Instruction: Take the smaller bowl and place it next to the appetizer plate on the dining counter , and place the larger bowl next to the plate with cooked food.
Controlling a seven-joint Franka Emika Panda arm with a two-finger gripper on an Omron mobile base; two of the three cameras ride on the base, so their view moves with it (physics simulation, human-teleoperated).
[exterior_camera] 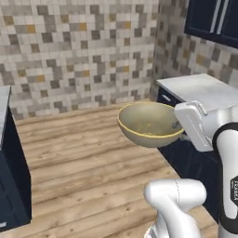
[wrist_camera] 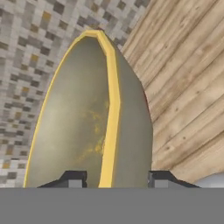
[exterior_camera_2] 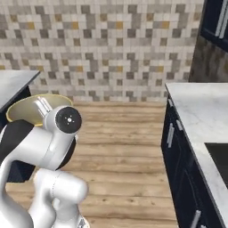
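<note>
Aloft, gripper (wrist_camera: 114, 180) clamps the larger bowl's (exterior_camera: 148, 122) rim.

Open wood floor (exterior_camera: 88, 153) ahead of me, free passage. Navy cabinets (exterior_camera_2: 178, 169) with marble counter (exterior_camera_2: 200, 116) wall off right; tiled wall (exterior_camera: 79, 51) closes far end.

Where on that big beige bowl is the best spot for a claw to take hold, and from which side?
The rim. The larger bowl is wide and deep, too broad to span, but its thin wall fits between two fingers, one inside and one outside. The claw grips it just so, straddling the yellowish rim edge-on from the side, and carries it upright above the wooden floor.
</note>
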